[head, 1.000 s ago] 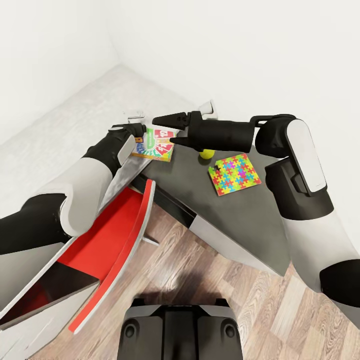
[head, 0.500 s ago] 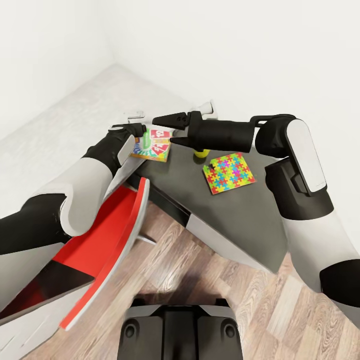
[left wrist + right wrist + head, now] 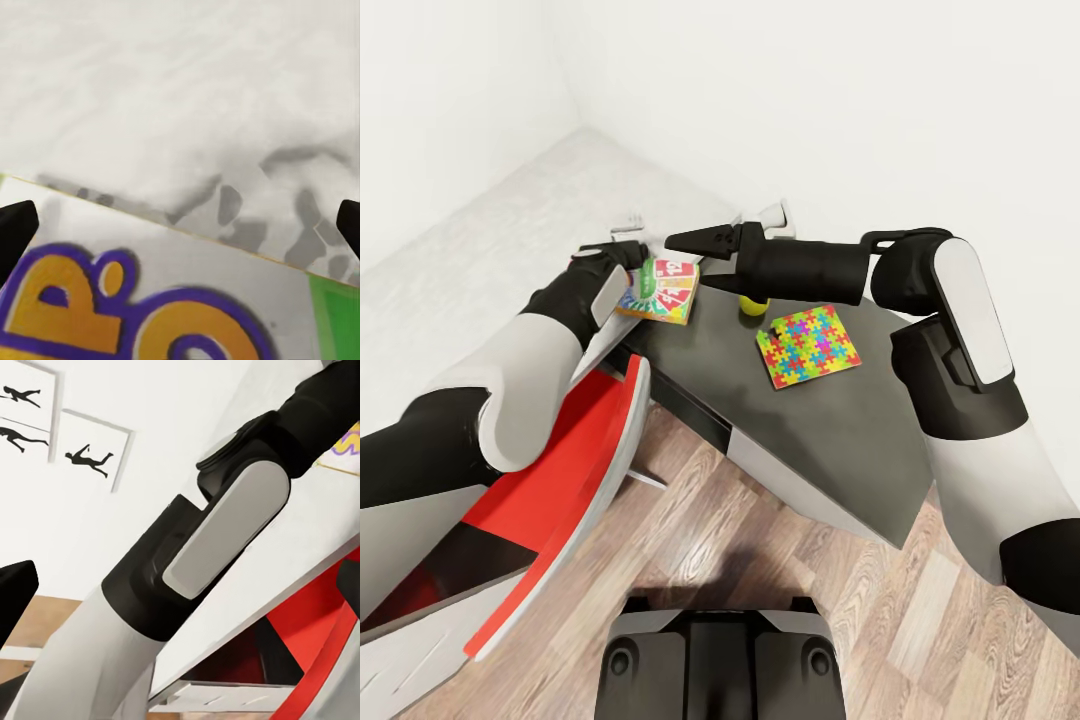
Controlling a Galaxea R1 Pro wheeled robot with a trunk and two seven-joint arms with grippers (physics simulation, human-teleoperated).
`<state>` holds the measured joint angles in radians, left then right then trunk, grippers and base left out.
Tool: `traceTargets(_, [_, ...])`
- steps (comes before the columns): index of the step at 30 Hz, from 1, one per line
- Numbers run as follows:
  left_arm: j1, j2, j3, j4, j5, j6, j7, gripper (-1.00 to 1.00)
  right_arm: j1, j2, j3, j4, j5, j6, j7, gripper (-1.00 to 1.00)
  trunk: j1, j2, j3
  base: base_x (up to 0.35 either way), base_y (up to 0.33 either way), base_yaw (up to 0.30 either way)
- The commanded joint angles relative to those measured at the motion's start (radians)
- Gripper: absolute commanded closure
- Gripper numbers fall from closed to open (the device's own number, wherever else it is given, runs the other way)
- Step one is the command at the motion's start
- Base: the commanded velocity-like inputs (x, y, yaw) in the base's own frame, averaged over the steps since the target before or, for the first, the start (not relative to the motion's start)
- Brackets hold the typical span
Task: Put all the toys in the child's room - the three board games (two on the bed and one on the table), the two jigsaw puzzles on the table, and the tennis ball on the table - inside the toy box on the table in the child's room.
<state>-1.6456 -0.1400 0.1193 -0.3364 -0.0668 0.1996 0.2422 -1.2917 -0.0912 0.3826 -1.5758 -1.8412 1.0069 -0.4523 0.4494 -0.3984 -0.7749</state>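
Right gripper (image 3: 697, 262), jaws parted and empty, reaches leftward at frame centre above the tennis ball (image 3: 752, 305). Left gripper (image 3: 632, 250) sits at the board game's (image 3: 658, 290) edge on the table (image 3: 800, 430); its jaw state is unclear. A puzzle (image 3: 807, 346) lies right of centre

Multicoloured jigsaw puzzle (image 3: 808, 346), yellow-green tennis ball (image 3: 752, 305)

Child's room: desk (image 3: 830, 440), jigsaw puzzle (image 3: 807, 346), sports-silhouette pictures (image 3: 52, 427), wood-plank floor (image 3: 760, 540).
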Motion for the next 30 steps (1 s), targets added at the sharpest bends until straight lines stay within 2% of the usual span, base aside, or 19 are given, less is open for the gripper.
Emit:
traceTargets(1, [0.000, -0.001, 0.006, -0.018, -0.006, 0.007, 0.001, -1.00, -0.001, -0.001, 0.001, -0.001, -0.010, -0.001, -0.010, -1.00, 0.001, -0.002, -0.001, 0.000, 0.000, 0.000])
traceTargets(7, [0.000, 0.001, 0.005, -0.112, -0.005, 0.019, 0.005, -1.00, -0.001, -0.002, 0.000, -0.001, -0.010, 0.001, -0.009, -1.00, 0.001, -0.002, -0.001, 0.000, 0.000, 0.000])
traceTargets(11, [0.000, 0.002, 0.006, -0.142, -0.004, 0.023, 0.006, -1.00, 0.000, -0.002, -0.001, -0.001, -0.010, 0.001, -0.009, -1.00, 0.001, -0.002, -0.001, 0.000, 0.000, 0.000])
traceTargets(16, [0.000, 0.002, 0.006, -0.211, -0.004, 0.073, 0.006, -1.00, -0.001, -0.004, -0.001, -0.001, -0.010, 0.001, -0.009, -1.00, 0.001, -0.002, -0.001, 0.000, 0.000, 0.000])
traceTargets(18, [0.011, -0.009, -0.006, -0.199, -0.004, 0.061, 0.009, -1.00, 0.011, 0.007, -0.001, 0.011, 0.001, 0.005, -0.016, -1.00, 0.001, -0.002, -0.001, 0.181, 0.000, 0.000])
traceTargets(23, [0.020, -0.009, -0.011, -0.171, -0.004, 0.033, 0.006, -1.00, 0.019, 0.007, -0.001, 0.039, 0.015, 0.005, -0.016, -1.00, 0.001, -0.002, -0.001, 0.165, 0.000, 0.000])
traceTargets(30, [0.054, -0.001, -0.012, -0.164, -0.002, 0.015, 0.005, -1.00, 0.030, -0.006, 0.004, 0.078, 0.054, 0.007, -0.012, -1.00, 0.001, -0.002, -0.001, 0.106, 0.000, 0.000])
